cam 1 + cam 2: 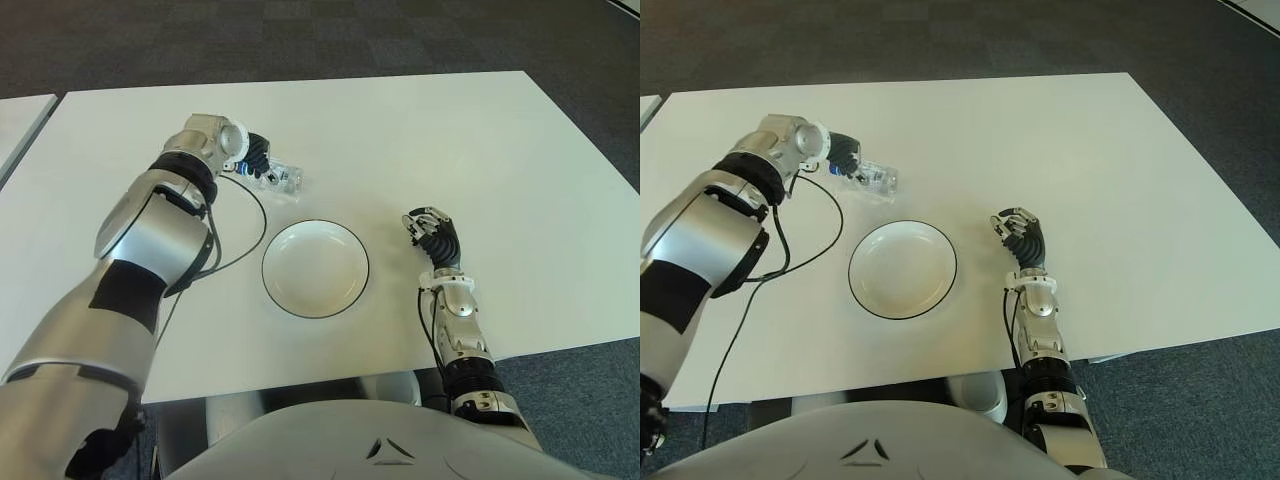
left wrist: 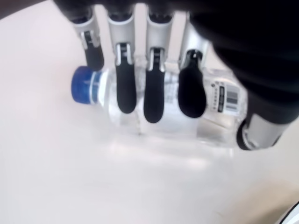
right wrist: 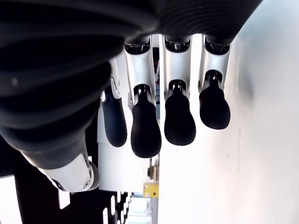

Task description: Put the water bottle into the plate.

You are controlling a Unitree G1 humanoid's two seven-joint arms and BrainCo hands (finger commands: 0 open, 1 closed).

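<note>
While the one water bottle [image 1: 280,178] lies on its side on the white table [image 1: 450,140], I can see it sits toward the far left part of the surface, short of the far edge, and just beyond the far rim of the plate [image 1: 315,268] without touching it. It is clear plastic with a blue cap [image 2: 84,85] and a label with a barcode [image 2: 226,99] near its other end.

My left hand [image 1: 255,157] is on it. From the left wrist view, four dark fingertips [image 2: 126,93] drape over the top of the bottle's body, with the thumb [image 2: 254,133] down at the labelled end; the fingers are curled around the bottle, which appears to lie against the table under them. A black cable [image 1: 255,225] loops across the surface from that wrist, passing just left of the plate.

I count one plate: white, round, with a thin dark rim, empty, set near the middle of the table and closer to the near edge than the bottle is.

My right hand [image 1: 432,235] shows to the right of the plate, about midway between the near and far edges, apart from both plate and bottle. In its wrist view the fingers [image 3: 145,130] hang loosely bent side by side, gripping nothing.

I count one bottle, one plate, several cables, two hands.
</note>
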